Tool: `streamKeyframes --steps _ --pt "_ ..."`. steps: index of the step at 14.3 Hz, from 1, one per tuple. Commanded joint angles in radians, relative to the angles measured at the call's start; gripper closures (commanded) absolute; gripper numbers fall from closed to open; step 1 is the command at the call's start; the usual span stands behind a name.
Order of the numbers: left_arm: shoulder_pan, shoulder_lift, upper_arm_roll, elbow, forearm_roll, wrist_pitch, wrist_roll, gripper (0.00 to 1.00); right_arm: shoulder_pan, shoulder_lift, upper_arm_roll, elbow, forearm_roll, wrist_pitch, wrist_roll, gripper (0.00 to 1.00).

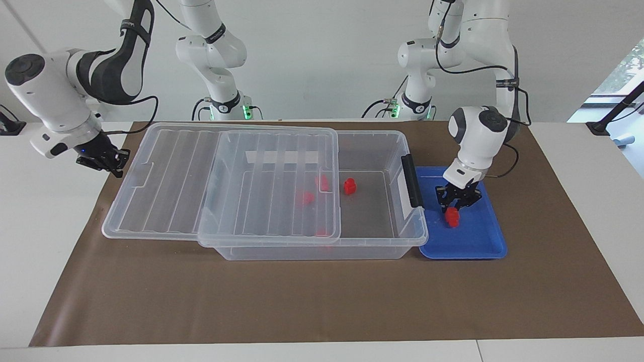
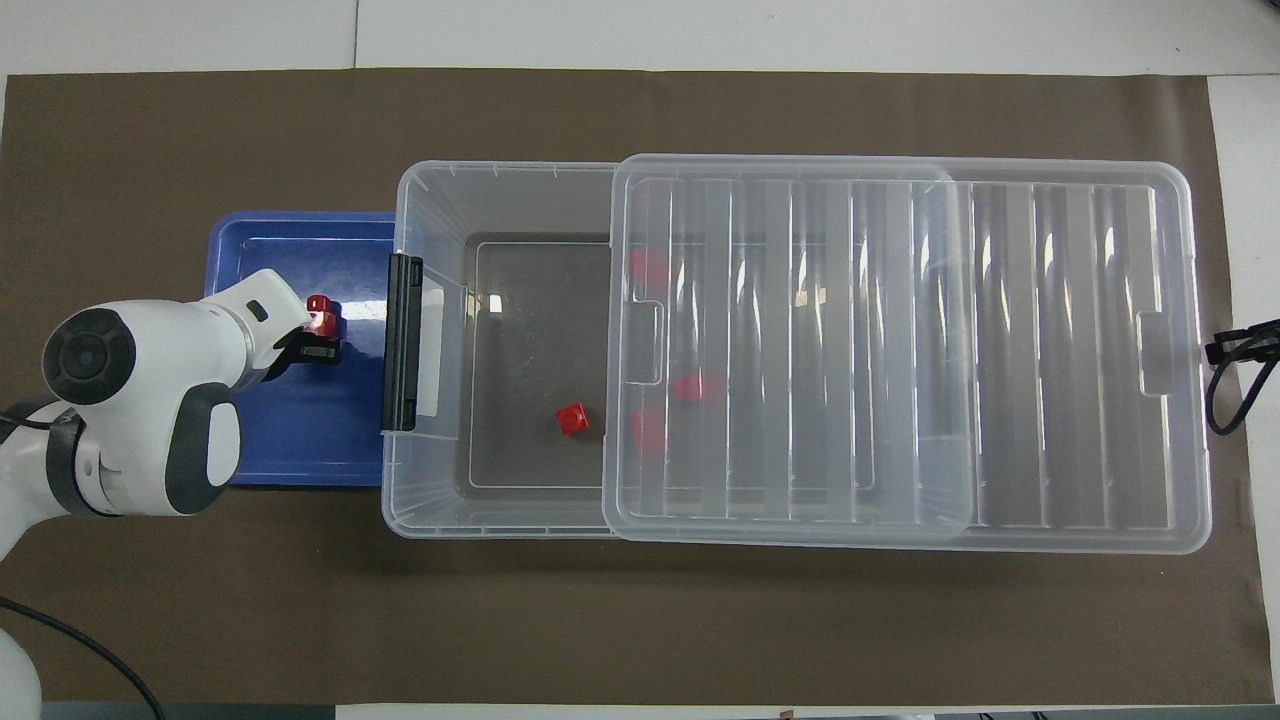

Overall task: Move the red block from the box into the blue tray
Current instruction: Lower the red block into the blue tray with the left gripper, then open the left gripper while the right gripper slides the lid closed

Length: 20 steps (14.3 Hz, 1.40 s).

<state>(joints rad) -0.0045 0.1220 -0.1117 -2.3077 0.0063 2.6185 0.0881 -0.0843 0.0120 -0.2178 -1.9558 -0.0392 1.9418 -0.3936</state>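
In the facing view we see the left gripper [image 1: 455, 202] low over the shallow bright blue plastic tray [image 1: 478, 244], its jaws narrowly apart around the top of the small red plastic block [image 1: 452, 216], which rests on the tray floor. The overhead view shows that gripper too, and the transparent plastic box [image 2: 500, 200] with its ribbed clear lid [image 2: 900, 350] slid toward the right arm's end. We see the right gripper [image 1: 103, 160], jaws closed and empty, just beside that lid's end.
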Motion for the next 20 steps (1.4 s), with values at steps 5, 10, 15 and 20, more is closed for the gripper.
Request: streamKeyframes --steps 5,10,15,20 --pt "0.009 -0.036 -0.002 0.071 -0.023 -0.168 -0.002 0.00 -0.006 -0.015 0.093 -0.022 0.001 0.011 0.114 1.00" --pt "-0.003 -0.054 -0.003 0.321 -0.023 -0.547 -0.082 0.00 -0.008 -0.015 0.147 -0.022 0.002 0.012 0.183 1.00" --pt "-0.005 -0.071 -0.006 0.552 -0.023 -0.842 -0.082 0.00 -0.008 -0.017 0.213 -0.023 0.002 0.012 0.278 1.00" --pt "-0.002 -0.091 -0.003 0.712 -0.023 -1.064 -0.080 0.00 -0.008 -0.017 0.261 -0.025 0.002 0.014 0.354 1.00"
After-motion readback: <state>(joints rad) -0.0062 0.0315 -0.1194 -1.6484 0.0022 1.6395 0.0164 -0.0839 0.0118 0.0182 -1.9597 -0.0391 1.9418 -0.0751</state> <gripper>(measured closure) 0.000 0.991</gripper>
